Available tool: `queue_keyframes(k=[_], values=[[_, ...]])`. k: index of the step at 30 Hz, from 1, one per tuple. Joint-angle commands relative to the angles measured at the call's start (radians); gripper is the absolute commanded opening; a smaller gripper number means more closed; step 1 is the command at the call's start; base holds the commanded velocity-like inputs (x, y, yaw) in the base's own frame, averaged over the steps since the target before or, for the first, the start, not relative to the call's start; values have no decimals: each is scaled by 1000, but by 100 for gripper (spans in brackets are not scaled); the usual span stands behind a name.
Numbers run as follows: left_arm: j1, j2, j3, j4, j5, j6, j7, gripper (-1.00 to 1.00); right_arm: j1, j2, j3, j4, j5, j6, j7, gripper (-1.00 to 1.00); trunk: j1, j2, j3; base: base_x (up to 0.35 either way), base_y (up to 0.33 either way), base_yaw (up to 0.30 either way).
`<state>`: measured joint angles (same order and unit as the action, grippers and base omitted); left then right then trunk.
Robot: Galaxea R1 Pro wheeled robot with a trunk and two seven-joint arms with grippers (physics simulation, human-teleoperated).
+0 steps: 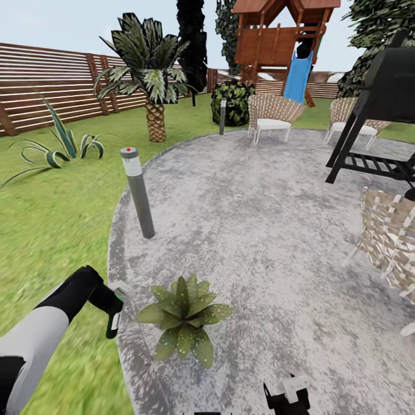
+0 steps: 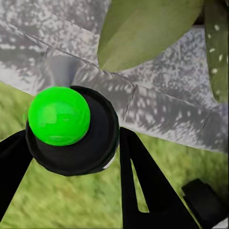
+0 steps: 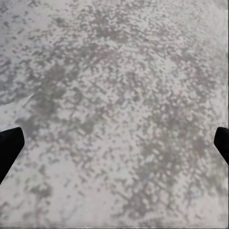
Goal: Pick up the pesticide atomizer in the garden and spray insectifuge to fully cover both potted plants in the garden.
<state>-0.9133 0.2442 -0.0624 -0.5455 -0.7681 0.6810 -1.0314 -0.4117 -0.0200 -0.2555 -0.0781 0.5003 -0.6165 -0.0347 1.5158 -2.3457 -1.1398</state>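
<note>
My left gripper point(image 1: 113, 314) hangs over the lawn's edge, shut on the pesticide atomizer point(image 1: 115, 311), a small dark bottle. In the left wrist view the atomizer point(image 2: 71, 129) shows a dark round body with a bright green top, between the black fingers point(image 2: 143, 181) of the left gripper point(image 2: 71, 143). Just right of it, a potted plant point(image 1: 184, 317) with pointed green leaves stands on the patio rim, and its leaves point(image 2: 143, 28) come close to the bottle. My right gripper point(image 1: 286, 395) is low at the picture's bottom edge, and in its wrist view the right gripper point(image 3: 114, 148) is open over bare paving.
A grey bollard lamp point(image 1: 138, 193) stands on the round patio point(image 1: 259, 230). A striped-leaf plant point(image 1: 57, 147) and a palm point(image 1: 151, 75) grow on the lawn by the wooden fence point(image 1: 46, 86). Wicker chairs point(image 1: 272, 115), a black grill point(image 1: 386, 104) and a playset point(image 1: 276, 40) lie beyond.
</note>
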Motion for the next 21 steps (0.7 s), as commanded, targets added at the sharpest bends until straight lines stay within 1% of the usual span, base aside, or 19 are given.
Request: queue_keyframes(k=[1, 3, 6, 9, 12, 13, 14, 15, 18, 20, 21], values=[[-4, 0, -13, -2, -5, 11, -34, -100, -1, 1, -6, 1, 10, -3, -4, 100, 0, 0, -1, 0, 0, -276], [-3, 1, -28, -2, -7, 14, -62, -100, -1, 1, -6, 1, 10, -3, -4, 100, 0, 0, -1, 0, 0, -265], [3, 1, -50, -3, -9, 15, -69, -100, -1, 1, -5, 1, 10, -3, -4, 100, 0, 0, -1, 0, 0, -177], [9, 2, -92, -1, -24, 15, -71, -100, -1, 0, -5, 1, 10, -3, -4, 100, 0, 0, -1, 0, 0, -33], [11, 3, -107, 6, -27, 15, -73, -100, -1, 0, -5, 1, 10, -3, -4, 100, 0, 0, -1, 0, 0, -3], [11, 3, -118, 8, -27, 15, -74, -100, -1, 0, -5, 1, 10, -3, -4, 100, 0, 0, -1, 0, 0, 0], [11, 3, -131, 10, -27, 15, -74, -100, -1, 0, -6, 1, 10, -3, -4, 100, 0, 0, -1, 0, 0, 0], [11, 3, -156, 11, -26, 15, -81, -100, -1, 0, -5, 1, 10, -3, -4, 100, 0, 0, -1, 0, 0, 0], [11, 3, -231, 12, -26, 17, -153, -100, -1, 0, -5, 1, 10, -3, -4, 100, 0, 0, -1, 0, 86, 0], [10, 3, -251, 10, -27, 18, -173, -100, -1, 0, -6, 1, 10, -3, -4, 100, 0, 0, -1, 0, 217, 0], [10, 4, -255, 10, -28, 18, -177, -100, -1, 0, -5, 1, 10, -3, -4, 100, 0, 0, -1, 0, 236, 0]])
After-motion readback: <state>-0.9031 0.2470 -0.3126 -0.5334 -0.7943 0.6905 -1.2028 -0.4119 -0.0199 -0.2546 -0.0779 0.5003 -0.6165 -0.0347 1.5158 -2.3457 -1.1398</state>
